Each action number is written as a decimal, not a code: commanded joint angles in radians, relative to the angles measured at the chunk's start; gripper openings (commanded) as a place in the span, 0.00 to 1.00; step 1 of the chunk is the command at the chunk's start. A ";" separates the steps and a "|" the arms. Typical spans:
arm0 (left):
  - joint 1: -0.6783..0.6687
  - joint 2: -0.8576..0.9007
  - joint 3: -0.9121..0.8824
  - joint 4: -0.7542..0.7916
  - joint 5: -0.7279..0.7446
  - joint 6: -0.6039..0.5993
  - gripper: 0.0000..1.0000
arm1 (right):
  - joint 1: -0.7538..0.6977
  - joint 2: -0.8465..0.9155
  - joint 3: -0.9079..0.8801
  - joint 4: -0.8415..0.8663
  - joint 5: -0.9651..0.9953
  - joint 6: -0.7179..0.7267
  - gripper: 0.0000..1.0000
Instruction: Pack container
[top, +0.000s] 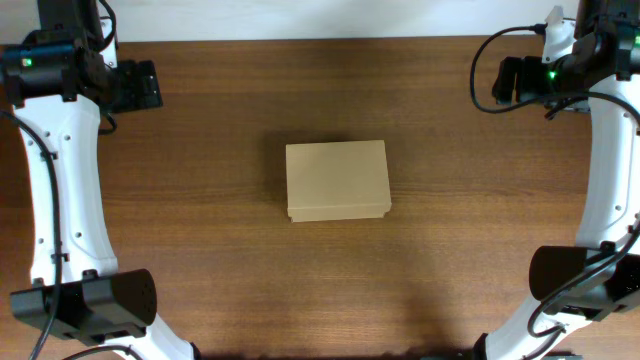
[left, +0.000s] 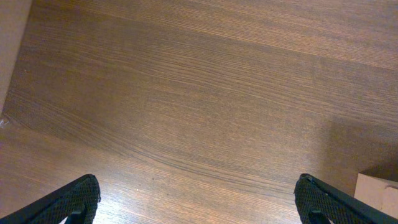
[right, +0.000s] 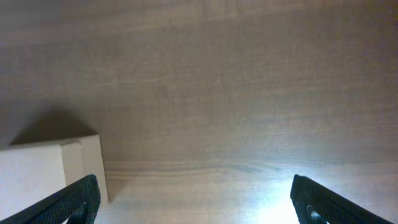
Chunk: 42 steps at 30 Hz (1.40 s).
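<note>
**Shut cardboard container (top: 337, 180) lying well apart from two wide-spread, empty grippers.**

The container is a plain brown, matte, rectangular box. Its flat lid is down, and the overhead view shows a narrow flap lip along one long edge. It sits on a dark wood-grain table (top: 200, 220) between the two arms. The left gripper (left: 196, 194) has its jaws far apart, and its black, pebbled fingers (left: 74, 200) frame only bare streaked wood. A pale box corner shows just past its right finger. The right gripper (right: 194, 191) is equally wide, with a box corner and a raised strip of card beside its left finger. Only the overhead view shows the whole lid.
</note>
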 joint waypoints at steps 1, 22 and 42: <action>0.003 0.001 0.003 0.001 -0.007 -0.002 1.00 | 0.014 -0.101 -0.056 0.095 -0.056 0.008 0.99; 0.003 0.001 0.003 0.001 -0.007 -0.002 1.00 | 0.114 -1.488 -1.629 1.065 -0.307 0.007 0.99; 0.003 0.001 0.003 0.001 -0.007 -0.002 1.00 | 0.113 -1.907 -2.018 1.059 -0.303 0.007 0.99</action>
